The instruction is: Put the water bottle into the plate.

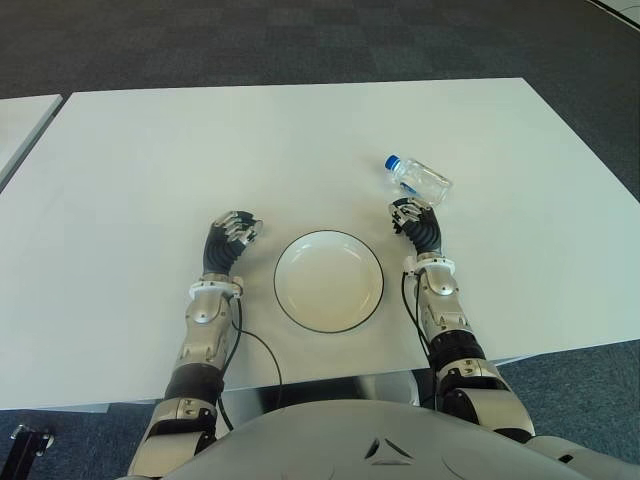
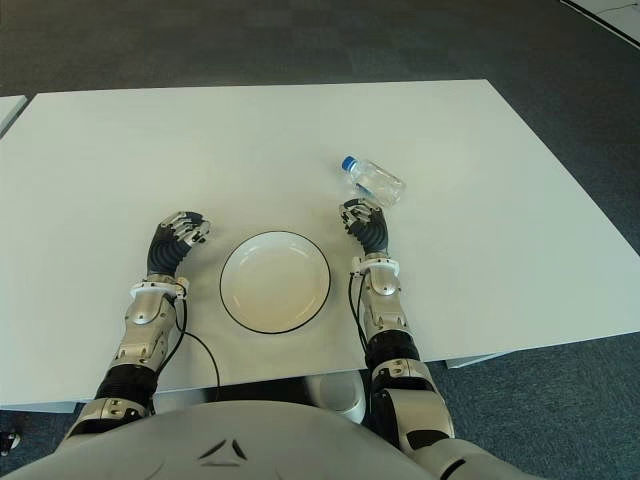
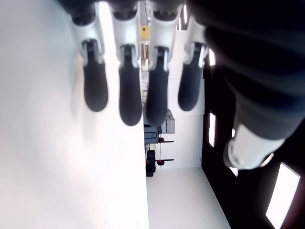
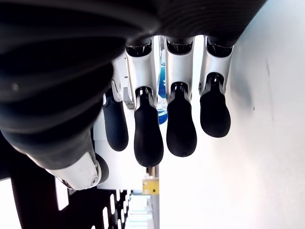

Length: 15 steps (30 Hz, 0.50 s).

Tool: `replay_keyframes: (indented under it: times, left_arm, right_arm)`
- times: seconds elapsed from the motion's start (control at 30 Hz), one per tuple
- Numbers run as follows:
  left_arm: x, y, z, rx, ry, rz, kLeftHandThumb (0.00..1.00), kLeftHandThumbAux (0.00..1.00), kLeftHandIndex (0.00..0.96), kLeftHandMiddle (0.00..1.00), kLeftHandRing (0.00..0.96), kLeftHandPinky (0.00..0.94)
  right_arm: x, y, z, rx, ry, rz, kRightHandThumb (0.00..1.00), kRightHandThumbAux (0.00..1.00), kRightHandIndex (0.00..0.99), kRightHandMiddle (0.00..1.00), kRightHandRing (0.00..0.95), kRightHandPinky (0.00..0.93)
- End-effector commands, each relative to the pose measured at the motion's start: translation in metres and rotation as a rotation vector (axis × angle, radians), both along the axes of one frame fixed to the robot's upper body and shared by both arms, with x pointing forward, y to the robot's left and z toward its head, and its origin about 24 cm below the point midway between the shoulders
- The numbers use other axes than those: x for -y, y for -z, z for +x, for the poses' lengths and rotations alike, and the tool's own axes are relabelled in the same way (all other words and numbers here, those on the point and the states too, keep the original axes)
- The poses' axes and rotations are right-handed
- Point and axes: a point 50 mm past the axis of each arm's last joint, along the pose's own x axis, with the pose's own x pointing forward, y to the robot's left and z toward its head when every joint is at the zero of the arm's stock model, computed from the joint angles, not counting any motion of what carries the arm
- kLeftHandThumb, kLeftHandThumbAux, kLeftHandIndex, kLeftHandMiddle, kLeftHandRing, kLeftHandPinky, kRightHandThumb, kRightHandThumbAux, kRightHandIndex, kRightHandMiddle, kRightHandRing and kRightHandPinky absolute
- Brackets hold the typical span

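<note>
A clear water bottle (image 1: 418, 180) with a blue cap lies on its side on the white table (image 1: 300, 140), right of centre. An empty white plate (image 1: 329, 279) with a dark rim sits near the front edge between my two hands. My right hand (image 1: 408, 215) shows just in front of the bottle, apart from it, with its fingers (image 4: 180, 129) loosely bent and holding nothing. A sliver of the bottle (image 4: 161, 78) shows between those fingers in the right wrist view. My left hand (image 1: 235, 230) shows left of the plate, its fingers (image 3: 129, 100) relaxed and empty.
Another white table's corner (image 1: 20, 120) shows at the far left, across a narrow gap. Dark carpet (image 1: 300, 40) surrounds the table. The table's front edge runs just below my forearms.
</note>
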Motion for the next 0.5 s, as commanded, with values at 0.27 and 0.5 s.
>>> replay_keyframes:
  times: [0.27,0.5]
  left_arm:
    - [0.0004,0.0097,-0.0057,-0.054,-0.022,-0.01,0.834,0.677,0.414,0.471,0.501,0.499]
    - [0.0009,0.0101,-0.0055,-0.056,-0.027,-0.012,0.834,0.677,0.416,0.469,0.5,0.498]
  right_arm:
    - [0.0002,0.009,-0.0059,-0.052,-0.008,0.004,0.705,0.728,0.439,0.694,0.68,0.681]
    - [0.0001,0.0012,-0.0038,-0.017,-0.011,0.0,0.705,0.728,0.439,0.694,0.683,0.69]
